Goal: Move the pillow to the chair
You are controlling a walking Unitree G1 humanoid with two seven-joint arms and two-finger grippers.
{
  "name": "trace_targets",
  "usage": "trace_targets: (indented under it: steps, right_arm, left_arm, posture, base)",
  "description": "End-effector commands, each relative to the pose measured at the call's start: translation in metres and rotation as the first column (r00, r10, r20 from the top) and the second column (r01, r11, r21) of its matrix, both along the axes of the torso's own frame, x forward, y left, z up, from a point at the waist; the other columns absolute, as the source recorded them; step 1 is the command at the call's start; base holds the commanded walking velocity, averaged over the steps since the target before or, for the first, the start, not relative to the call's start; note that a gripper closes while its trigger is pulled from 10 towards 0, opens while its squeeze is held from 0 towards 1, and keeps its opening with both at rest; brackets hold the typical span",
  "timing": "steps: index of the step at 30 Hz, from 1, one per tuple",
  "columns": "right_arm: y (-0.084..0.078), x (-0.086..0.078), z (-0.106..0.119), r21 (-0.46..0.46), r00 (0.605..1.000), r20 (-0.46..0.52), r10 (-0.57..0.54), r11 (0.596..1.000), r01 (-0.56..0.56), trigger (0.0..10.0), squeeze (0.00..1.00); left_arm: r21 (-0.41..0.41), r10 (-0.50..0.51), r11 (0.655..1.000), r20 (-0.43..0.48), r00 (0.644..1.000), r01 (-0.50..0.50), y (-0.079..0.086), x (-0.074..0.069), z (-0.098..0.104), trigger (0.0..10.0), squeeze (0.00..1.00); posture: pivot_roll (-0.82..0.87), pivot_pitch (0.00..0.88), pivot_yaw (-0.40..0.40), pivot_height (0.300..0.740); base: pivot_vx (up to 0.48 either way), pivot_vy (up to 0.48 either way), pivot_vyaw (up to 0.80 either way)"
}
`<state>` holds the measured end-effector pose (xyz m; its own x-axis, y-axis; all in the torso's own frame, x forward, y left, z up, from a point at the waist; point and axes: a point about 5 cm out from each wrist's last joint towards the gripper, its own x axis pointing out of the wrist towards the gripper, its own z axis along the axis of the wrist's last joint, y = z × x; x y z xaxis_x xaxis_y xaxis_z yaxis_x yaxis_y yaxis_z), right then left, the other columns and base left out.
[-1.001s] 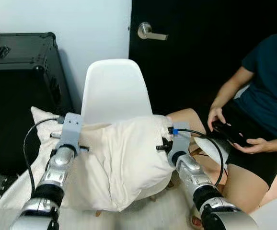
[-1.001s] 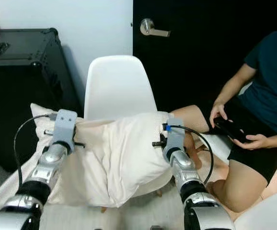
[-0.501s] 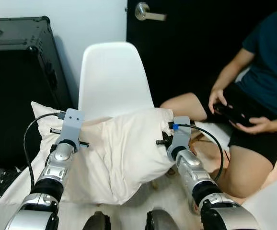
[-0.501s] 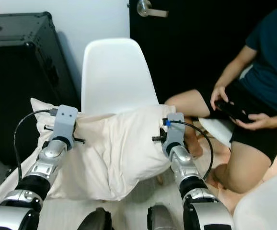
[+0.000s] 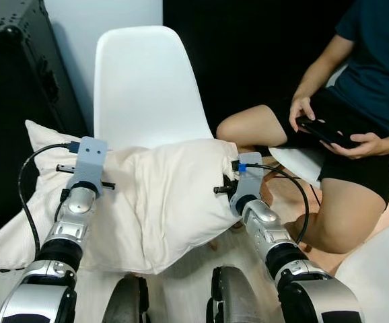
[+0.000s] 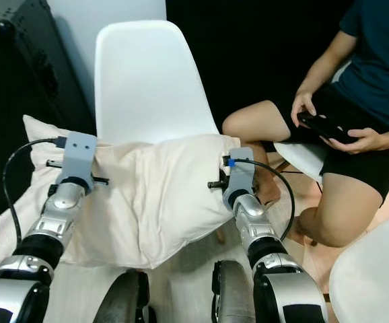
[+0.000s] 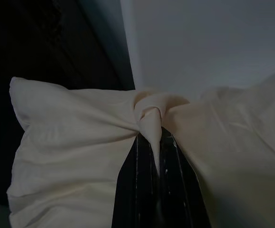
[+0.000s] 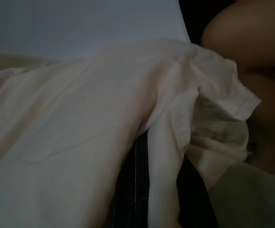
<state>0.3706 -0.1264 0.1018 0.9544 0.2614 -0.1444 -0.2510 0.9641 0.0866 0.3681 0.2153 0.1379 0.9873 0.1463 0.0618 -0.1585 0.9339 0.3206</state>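
Closer now than a second ago, the white moulded plastic chair stands just behind the cream fabric pillow, which is carried between both arms in front of its seat. Left tool pinches a gathered fold of the pillow; right tool is clamped on its other end. Rightmost, a seated person holds a black controller.

Cream pillow, white chair, black case, silver arms, person's dark teal shirt.
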Motion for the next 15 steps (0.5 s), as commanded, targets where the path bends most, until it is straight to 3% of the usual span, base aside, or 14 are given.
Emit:
trace_targets:
  steps: [1,10,15]
  right_arm:
    - [0.009,0.003,0.007,0.005,0.998,0.032,0.045,0.999,-0.045,10.0,0.0]
    - [0.015,0.01,0.021,-0.002,0.996,0.063,0.062,0.998,-0.062,10.0,0.0]
    - [0.008,0.018,0.037,0.013,0.992,0.123,-0.001,1.0,-0.001,10.0,0.0]
  left_arm:
    - [0.026,-0.009,1.0,0.024,1.0,0.008,0.002,0.002,0.007,10.0,0.0]
    - [0.028,0.002,1.0,0.045,0.999,-0.004,0.006,0.007,0.016,10.0,0.0]
    - [0.008,-0.047,0.999,0.096,0.994,0.047,-0.004,0.015,0.032,10.0,0.0]
  posture:
    - [0.0,0.251,-0.088,0.614]
    - [0.0,0.304,-0.104,0.614]
    - [0.0,0.346,-0.105,0.609]
  base:
    - [0.0,0.0,0.0]
    - [0.0,0.0,0.0]
    - [0.0,0.0,0.0]
